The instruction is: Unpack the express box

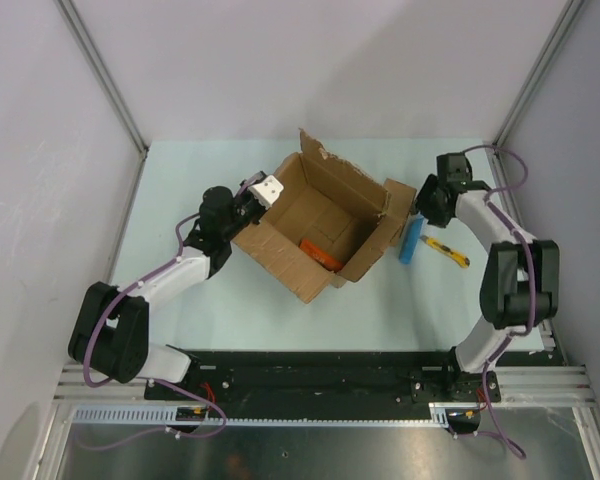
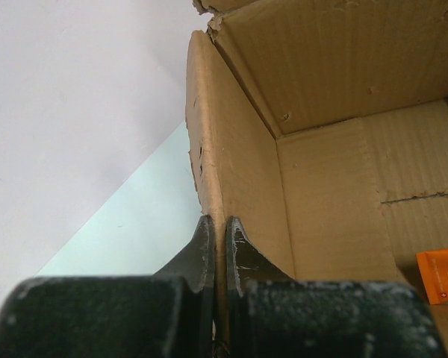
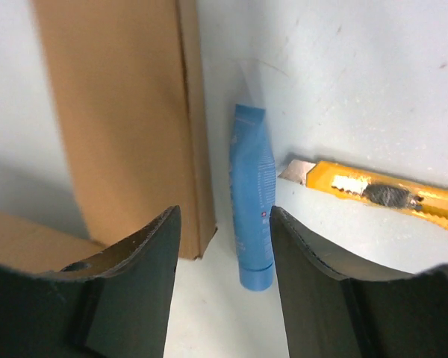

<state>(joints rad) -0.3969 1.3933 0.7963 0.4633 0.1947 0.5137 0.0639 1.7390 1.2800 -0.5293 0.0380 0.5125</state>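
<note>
The express box (image 1: 315, 228) is a brown cardboard carton, open at the top, in the middle of the table. An orange item (image 1: 321, 253) lies on its floor and shows in the left wrist view (image 2: 442, 274). My left gripper (image 1: 252, 208) is shut on the box's left wall (image 2: 216, 164), one finger (image 2: 201, 250) outside and one inside. My right gripper (image 1: 422, 202) is open and empty by the box's right flap (image 3: 127, 112). A blue tube (image 1: 410, 240) lies on the table below it, between its fingers in the right wrist view (image 3: 252, 201).
A yellow utility knife (image 1: 445, 250) lies right of the blue tube, seen also in the right wrist view (image 3: 381, 192). Grey walls and metal posts enclose the pale green table (image 1: 180, 200). The arm bases sit on a black rail (image 1: 320, 375) at the near edge.
</note>
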